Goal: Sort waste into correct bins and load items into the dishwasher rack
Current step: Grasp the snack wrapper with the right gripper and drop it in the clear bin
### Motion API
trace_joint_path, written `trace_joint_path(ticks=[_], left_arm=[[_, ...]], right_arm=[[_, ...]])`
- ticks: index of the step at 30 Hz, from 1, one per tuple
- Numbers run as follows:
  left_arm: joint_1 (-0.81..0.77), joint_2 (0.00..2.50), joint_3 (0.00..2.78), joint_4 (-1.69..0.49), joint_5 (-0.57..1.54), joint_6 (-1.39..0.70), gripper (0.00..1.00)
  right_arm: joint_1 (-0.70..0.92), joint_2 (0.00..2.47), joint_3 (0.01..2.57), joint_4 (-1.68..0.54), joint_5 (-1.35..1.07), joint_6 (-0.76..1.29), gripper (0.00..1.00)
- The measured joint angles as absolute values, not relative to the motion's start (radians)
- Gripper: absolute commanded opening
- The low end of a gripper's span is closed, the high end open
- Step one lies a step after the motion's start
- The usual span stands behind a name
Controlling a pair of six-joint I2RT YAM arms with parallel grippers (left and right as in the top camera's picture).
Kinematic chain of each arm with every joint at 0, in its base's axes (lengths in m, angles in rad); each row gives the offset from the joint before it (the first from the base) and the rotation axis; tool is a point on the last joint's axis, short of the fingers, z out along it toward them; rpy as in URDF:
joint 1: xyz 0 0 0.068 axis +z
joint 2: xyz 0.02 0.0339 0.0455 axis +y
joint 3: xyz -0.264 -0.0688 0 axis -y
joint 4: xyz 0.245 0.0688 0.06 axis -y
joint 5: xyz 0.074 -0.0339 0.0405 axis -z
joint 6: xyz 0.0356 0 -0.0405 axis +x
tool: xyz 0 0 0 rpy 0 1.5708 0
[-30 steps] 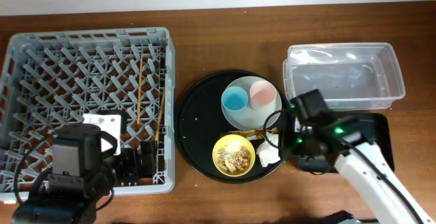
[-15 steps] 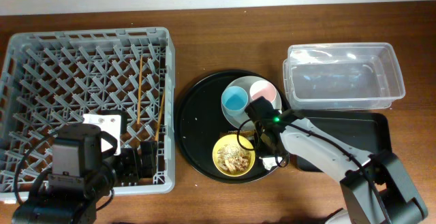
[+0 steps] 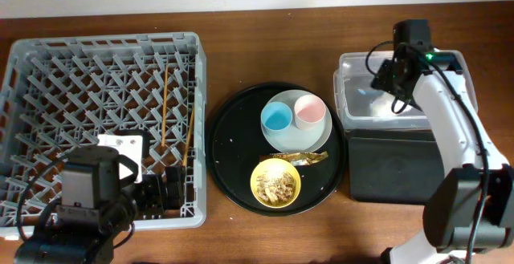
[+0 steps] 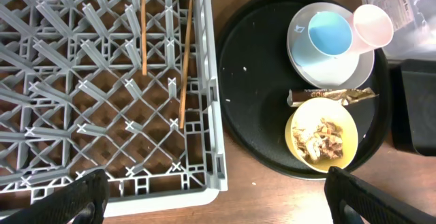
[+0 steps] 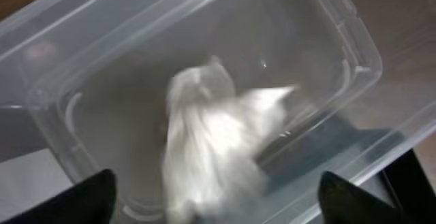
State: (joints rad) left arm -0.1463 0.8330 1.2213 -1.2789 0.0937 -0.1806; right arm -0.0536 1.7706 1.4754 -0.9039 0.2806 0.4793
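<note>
The right end effector (image 3: 385,78) is hanging over the clear plastic tub (image 3: 450,87) at the far right of the bench (image 3: 265,39). In the right wrist view its fingers (image 5: 102,190) are standing wide apart at the two lower corners. The white tissue (image 5: 218,142) is showing between them, inside the tub. This view is blurred, so the tissue only seems to be loose and not gripped. The shallow black tray (image 3: 389,168) is sitting just beside the tub, on the near side.

The left end effector (image 4: 216,180) is also spread wide, holding nothing. It is hovering over the near edge of the dishwasher rack (image 3: 48,63). The two wooden chopsticks (image 4: 184,60) are lying on the rack's lattice floor.

On the round black tray (image 3: 233,144) the plate (image 4: 300,60) is carrying the blue cup (image 4: 332,33) and the pink cup (image 4: 372,24). The gold foil wrapper (image 4: 330,97) is lying between the plate and the yellow bowl (image 4: 300,118). The bowl is containing the food scraps (image 4: 321,139).
</note>
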Motion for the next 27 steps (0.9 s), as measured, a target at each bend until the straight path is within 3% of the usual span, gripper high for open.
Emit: trace_joint_path(ticks=[2,3,6,7,8,10,14,21,24,25,26,27], left_arm=[[-0.146,0.833,1.221,-1.279,0.094,-0.181,0.99],[-0.146,0.833,1.221,-1.279,0.094,-0.181,0.99],[-0.146,0.833,1.221,-1.276,0.093,-0.181,0.99],[-0.146,0.833,1.221,-1.278,0.093,-0.181,1.00],[-0.146,0.833,1.221,-1.278,0.094,-0.181,0.99],[-0.146,0.833,1.221,-1.278,0.094,-0.181,0.99],[-0.145,0.833,1.223,-1.275,0.094,-0.181,0.99],[-0.144,0.833,1.223,-1.279,0.094,-0.181,0.99],[-0.144,0.833,1.223,-1.279,0.094,-0.181,0.99],[-0.144,0.833,1.223,-1.280,0.094,-0.181,0.99],[-0.144,0.833,1.223,-1.279,0.094,-0.181,0.99],[-0.144,0.833,1.223,-1.279,0.094,-0.181,0.99]], right_arm=[[-0.058,1.770,1.498,-0.938,0.273,0.419,0.99],[-0.057,1.764,1.560,-1.043,0.234,0.397,0.93],[-0.051,1.702,1.692,-1.422,-0.058,0.284,0.21],[-0.027,1.689,1.697,-1.491,-0.112,0.245,0.07],[0.012,1.686,1.681,-1.522,-0.135,0.233,0.04],[0.172,1.687,1.534,-1.485,-0.187,0.222,0.04],[0.441,1.695,1.148,-1.116,-0.204,0.358,0.05],[0.759,1.695,1.079,-0.838,-0.201,0.450,0.11],[0.761,1.691,1.094,-0.894,-0.171,0.405,0.20],[0.730,1.683,1.129,-0.963,-0.154,0.341,0.33],[0.702,1.667,1.164,-1.006,-0.130,0.305,0.54],[0.665,1.634,1.188,-1.025,-0.086,0.255,0.59]])
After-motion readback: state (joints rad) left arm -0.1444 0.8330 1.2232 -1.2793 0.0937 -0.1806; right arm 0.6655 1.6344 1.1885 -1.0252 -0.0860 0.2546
